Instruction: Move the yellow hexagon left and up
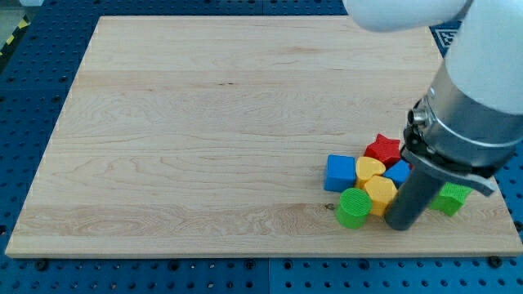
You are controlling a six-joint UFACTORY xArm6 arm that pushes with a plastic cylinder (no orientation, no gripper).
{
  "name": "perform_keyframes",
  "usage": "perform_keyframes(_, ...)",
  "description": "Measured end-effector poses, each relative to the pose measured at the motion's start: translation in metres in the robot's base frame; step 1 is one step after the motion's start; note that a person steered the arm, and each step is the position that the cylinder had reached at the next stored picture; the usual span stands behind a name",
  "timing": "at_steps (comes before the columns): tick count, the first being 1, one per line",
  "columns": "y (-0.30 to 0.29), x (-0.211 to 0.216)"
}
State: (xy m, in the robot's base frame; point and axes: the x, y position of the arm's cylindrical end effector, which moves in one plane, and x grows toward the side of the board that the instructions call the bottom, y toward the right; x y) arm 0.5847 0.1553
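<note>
Wooden board sits on a blue table. All blocks are bunched in the board's lower right corner of the view.

My tip: dark rod comes down from the grey arm housing at the view's right, lower end just beside the yellow hexagon on its right-bottom side. Looks like touching or nearly so; can't tell contact for sure. No jaws on this rig, just the rod, so nothing to open or close.

Cluster layout:
- yellow hexagon: middle of the pile, near the board's bottom edge, right part of the board.
- green cylinder: touching the hexagon on its left-bottom side.
- yellow heart-like block: directly above the hexagon, touching it. Shape not fully clear.
- blue cube: left of the yellow upper block, touching it; leftmost of the group.
- red star: top of the pile.
- second blue block: right of the hexagon and upper yellow one, partly hidden by the rod; shape unclear.
- green block: right of the rod, partly hidden by the arm, shape can't be made out.
</note>
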Motion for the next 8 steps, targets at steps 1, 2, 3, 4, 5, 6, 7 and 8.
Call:
perform_keyframes(1, -0.016, -0.028)
perform_keyframes(2, -0.054, -0.047)
perform_keyframes(3, -0.074, -0.067)
perform_keyframes(4, -0.085, -0.084)
perform_keyframes(5, -0.094, -0.100)
perform_keyframes(6, -0.099, -0.115)
perform_keyframes(7, -0.110, -0.140)
perform_keyframes(8, -0.137, -0.134)
